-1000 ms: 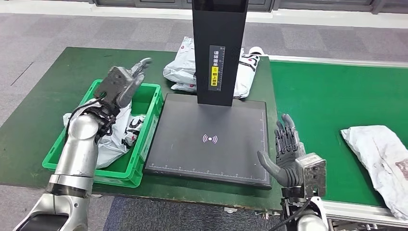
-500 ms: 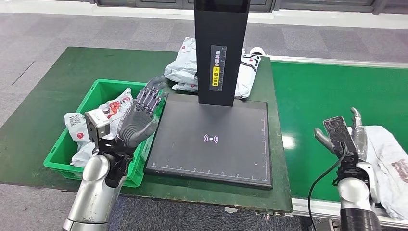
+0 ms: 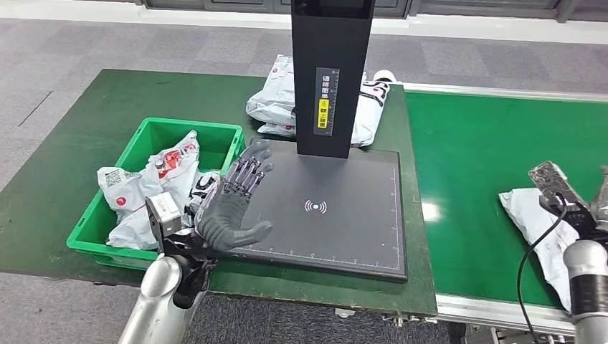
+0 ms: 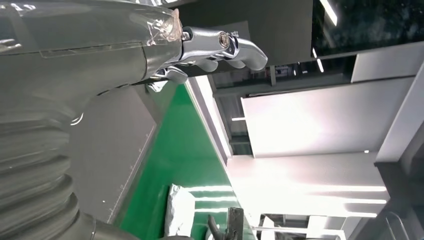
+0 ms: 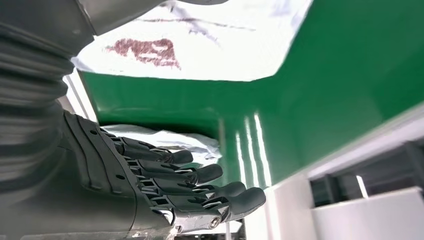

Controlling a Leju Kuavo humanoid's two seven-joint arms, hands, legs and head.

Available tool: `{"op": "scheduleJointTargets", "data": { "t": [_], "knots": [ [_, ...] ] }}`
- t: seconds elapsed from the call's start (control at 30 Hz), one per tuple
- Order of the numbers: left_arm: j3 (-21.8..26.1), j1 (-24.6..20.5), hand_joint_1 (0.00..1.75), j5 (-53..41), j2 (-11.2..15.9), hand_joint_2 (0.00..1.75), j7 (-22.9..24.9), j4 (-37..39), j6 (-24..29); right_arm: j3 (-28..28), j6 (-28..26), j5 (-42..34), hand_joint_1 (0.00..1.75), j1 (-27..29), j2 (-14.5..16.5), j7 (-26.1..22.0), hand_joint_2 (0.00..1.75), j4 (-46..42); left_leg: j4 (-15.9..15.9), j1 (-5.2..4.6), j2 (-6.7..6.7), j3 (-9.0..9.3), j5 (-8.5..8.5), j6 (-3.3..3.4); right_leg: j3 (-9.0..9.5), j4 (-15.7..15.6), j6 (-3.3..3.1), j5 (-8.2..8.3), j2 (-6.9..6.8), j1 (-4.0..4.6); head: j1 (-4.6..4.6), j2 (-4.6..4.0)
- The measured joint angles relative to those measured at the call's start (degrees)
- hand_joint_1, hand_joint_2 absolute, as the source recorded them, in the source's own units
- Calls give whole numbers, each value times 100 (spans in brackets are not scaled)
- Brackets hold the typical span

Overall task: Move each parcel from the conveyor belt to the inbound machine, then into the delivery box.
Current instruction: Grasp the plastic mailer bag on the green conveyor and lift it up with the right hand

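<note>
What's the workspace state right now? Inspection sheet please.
Surface: green table; green conveyor belt at its right.
Job's things: white parcel on the belt; inbound machine platform bare; green delivery box holds parcels.
Clutter: more bagged parcels behind the machine's column.
Hands: left hand open above the platform's near-left edge; right hand open, fingers extended beside the belt parcel.
Cables: black cable along the right forearm.
Surroundings: grey carpet floor.
</note>
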Motion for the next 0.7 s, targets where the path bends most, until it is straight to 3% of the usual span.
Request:
{"op": "scheduleJointTargets", "data": {
  "t": [0.13, 0.23, 0.37, 0.7],
  "knots": [
    [0, 80, 0, 54, 1, 175, -66, 2, 12, 93, 207, 265, 0, -270, -106, 180, 175, 602, -1, 2, -3, 0, 2, -1, 0, 2, 0, 0, -4, 2, 0, 2],
    [1, 91, 0, 55, 14, 175, -153, 49, -17, 398, 968, 650, 0, -322, -252, 403, 175, 930, -1, 3, -10, -1, 2, -2, 0, 2, -1, -3, -12, 3, 0, 1],
    [13, 85, 0, 67, 53, 175, -330, 190, -80, 988, 1883, 925, 0, -249, -443, 284, 175, 1285, -1, 3, -16, -5, 1, -1, 0, 1, 1, -5, -16, 2, 2, 1],
    [35, 88, 0, 64, 66, 175, -433, 355, -115, 1700, 2297, 927, 0, -261, -392, 442, 175, 2179, -1, 2, -19, -8, 0, 1, 0, 1, 2, -6, -21, 2, 1, 1]
  ]
}}
